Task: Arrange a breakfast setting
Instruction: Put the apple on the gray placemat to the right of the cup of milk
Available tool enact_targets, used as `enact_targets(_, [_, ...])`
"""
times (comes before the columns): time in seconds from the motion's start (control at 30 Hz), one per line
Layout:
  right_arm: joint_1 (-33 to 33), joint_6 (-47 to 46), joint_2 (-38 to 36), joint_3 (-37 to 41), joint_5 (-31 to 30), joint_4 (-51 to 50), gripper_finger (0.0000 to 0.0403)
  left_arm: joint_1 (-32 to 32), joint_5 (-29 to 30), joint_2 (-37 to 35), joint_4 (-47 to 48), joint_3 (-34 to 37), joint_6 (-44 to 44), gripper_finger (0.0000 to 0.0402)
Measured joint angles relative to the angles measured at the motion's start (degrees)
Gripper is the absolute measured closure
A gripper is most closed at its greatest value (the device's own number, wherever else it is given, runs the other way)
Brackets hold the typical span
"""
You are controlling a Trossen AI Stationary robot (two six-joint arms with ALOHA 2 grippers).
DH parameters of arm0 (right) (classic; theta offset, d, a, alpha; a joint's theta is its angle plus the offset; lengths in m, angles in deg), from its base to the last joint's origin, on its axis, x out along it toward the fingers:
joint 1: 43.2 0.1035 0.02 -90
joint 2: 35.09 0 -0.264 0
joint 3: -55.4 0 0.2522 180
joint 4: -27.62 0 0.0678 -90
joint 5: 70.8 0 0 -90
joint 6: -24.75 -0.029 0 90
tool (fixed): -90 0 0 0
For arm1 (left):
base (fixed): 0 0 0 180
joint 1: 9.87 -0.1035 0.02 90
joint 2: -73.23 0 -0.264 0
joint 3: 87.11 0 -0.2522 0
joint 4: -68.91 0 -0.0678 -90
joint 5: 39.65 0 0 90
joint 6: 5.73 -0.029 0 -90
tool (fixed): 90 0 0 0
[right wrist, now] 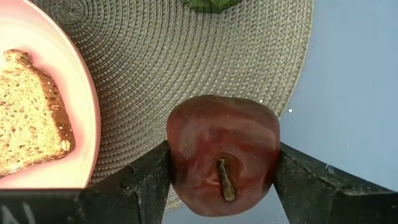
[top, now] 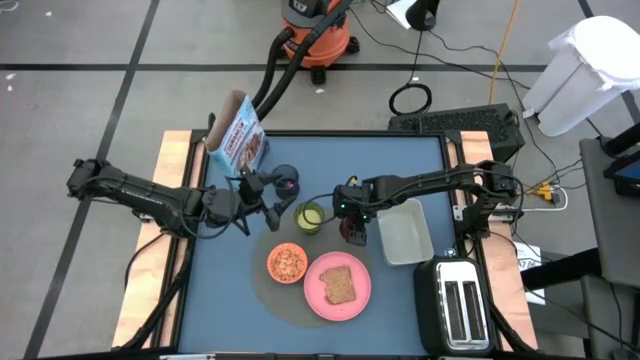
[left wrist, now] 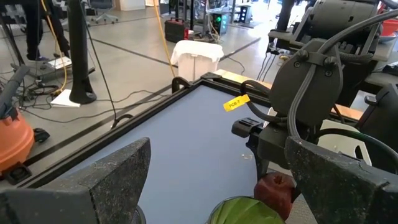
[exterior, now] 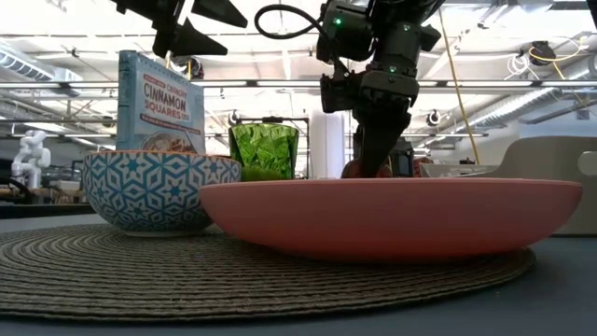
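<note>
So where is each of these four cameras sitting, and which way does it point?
High view: overhead, straight down on table; both arms show.
Low view: at tabletop height, level across mat; arms enter from above.
Left wrist view: on left arm, looking forward past its open fingers.
Right wrist view: on right arm, looking down at the dark red fruit it grips.
Shared: both wrist views show the fruit.

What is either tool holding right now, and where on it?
The right tool grips the dark red fruit by its two opposite sides, stem end toward the camera. The left tool is open and holds nothing.
</note>
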Motion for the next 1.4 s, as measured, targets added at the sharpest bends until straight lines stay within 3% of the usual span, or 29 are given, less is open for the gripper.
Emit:
enact_targets(0.5, [0.01, 0.00, 0.02, 0.00, 0.04, 0.04, 0.0118, 0.00, 0.00, 0.00, 0.00, 0.00, 0.02, 0.0025])
enact_targets(1.4, [0.02, 0.00, 0.02, 0.02, 0.15, 2.78, 0.0114, 0.02, 0.00, 0.00, 0.02, 0.00, 0.04, 0.0025])
